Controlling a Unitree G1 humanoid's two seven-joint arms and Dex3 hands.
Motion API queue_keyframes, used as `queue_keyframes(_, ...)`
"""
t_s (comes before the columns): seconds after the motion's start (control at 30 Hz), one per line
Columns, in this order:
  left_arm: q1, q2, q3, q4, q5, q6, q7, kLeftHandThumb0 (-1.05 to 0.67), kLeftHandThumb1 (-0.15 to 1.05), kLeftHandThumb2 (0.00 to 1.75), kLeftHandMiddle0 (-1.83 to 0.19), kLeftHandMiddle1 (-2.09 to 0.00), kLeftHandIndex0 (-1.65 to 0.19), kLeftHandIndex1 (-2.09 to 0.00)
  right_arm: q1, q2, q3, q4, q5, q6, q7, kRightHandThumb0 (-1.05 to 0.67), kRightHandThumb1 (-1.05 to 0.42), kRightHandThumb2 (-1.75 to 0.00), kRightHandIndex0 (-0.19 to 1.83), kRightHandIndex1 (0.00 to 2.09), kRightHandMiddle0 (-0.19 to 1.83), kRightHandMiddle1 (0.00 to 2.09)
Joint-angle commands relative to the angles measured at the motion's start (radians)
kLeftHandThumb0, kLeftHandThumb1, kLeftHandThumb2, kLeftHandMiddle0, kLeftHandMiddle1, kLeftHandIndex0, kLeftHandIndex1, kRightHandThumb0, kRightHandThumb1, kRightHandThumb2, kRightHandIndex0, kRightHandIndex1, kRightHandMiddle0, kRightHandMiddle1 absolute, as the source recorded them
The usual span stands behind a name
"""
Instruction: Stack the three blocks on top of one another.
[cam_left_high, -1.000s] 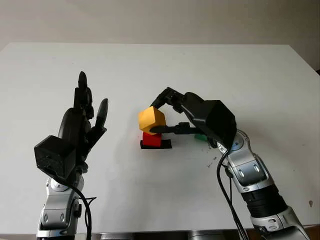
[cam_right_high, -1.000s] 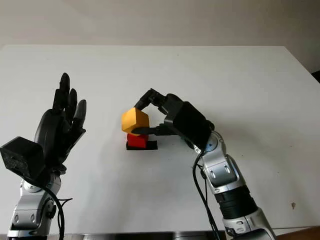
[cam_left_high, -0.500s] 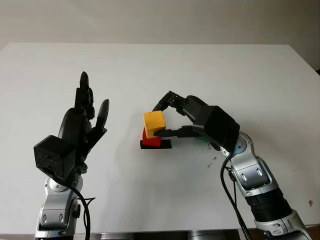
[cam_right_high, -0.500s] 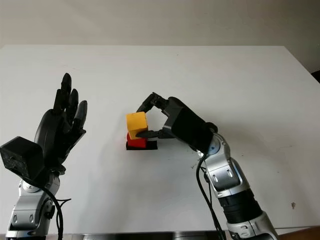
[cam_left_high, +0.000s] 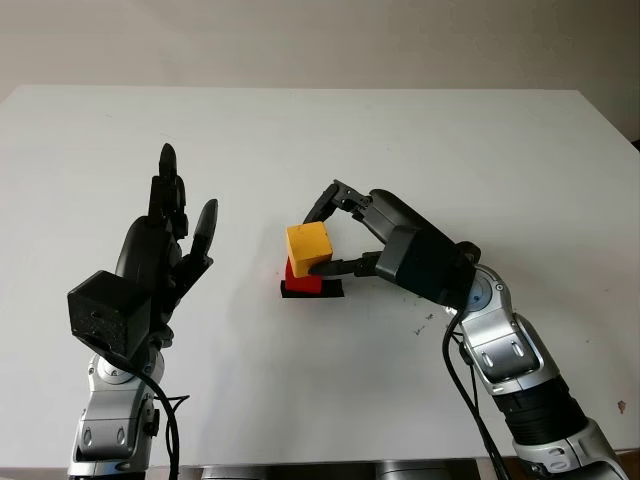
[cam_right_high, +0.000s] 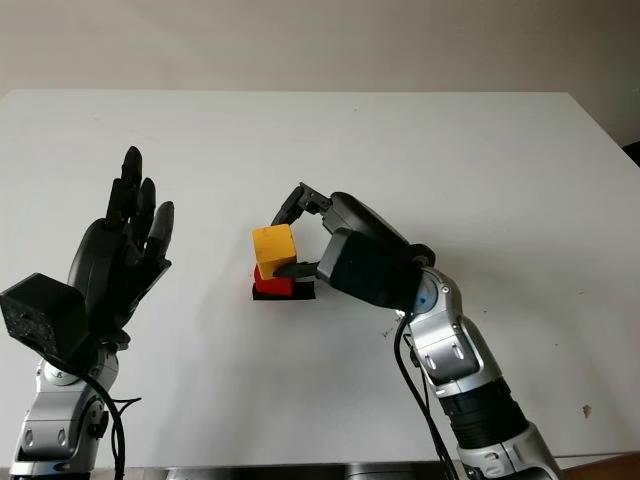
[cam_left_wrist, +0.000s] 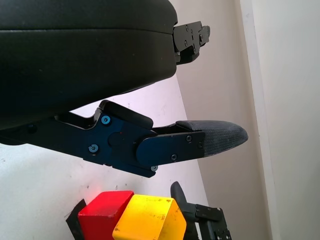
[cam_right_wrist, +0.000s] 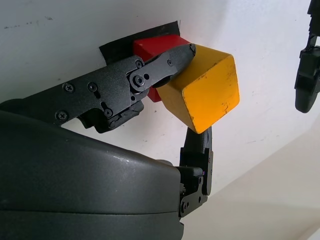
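A yellow block (cam_left_high: 307, 246) sits on top of a red block (cam_left_high: 300, 279), which stands on a black square patch (cam_left_high: 334, 291) near the middle of the white table (cam_left_high: 420, 140). My right hand (cam_left_high: 322, 232) reaches in from the right and is shut on the yellow block: the thumb presses its lower near side, the other fingers curl over its far side. The right wrist view shows the thumb tip against the yellow block (cam_right_wrist: 205, 92) just above the red block (cam_right_wrist: 155, 46). My left hand (cam_left_high: 165, 240) is open and raised at the left, well clear of the stack.
Small dark specks mark the table (cam_left_high: 425, 320) near my right forearm. The table's far edge meets a pale wall (cam_left_high: 320, 40).
The yellow block came down from a tilted hold above the red block and now sits askew on it. My right hand stayed on it and turned slightly. The left hand has not moved.
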Motion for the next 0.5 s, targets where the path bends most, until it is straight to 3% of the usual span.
queue_keyframes(0.0, 0.010, 0.003, 0.003, -0.023, -0.001, 0.008, 0.002, -0.77, 1.05, 0.51, 0.19, -0.04, 0.19, -0.05, 0.010, -0.001, 0.003, 0.001, -0.007, -0.003, -0.005, -0.34, -0.98, -0.05, 0.24, 0.08, 0.26, 1.46)
queue_keyframes(0.47, 0.019, 0.003, 0.001, -0.028, 0.001, 0.000, 0.002, -0.77, 1.05, 0.51, 0.19, -0.05, 0.19, -0.05, -0.003, 0.021, 0.000, 0.014, 0.003, 0.041, 0.005, -0.37, -0.98, -0.05, 0.24, 0.06, 0.25, 1.49)
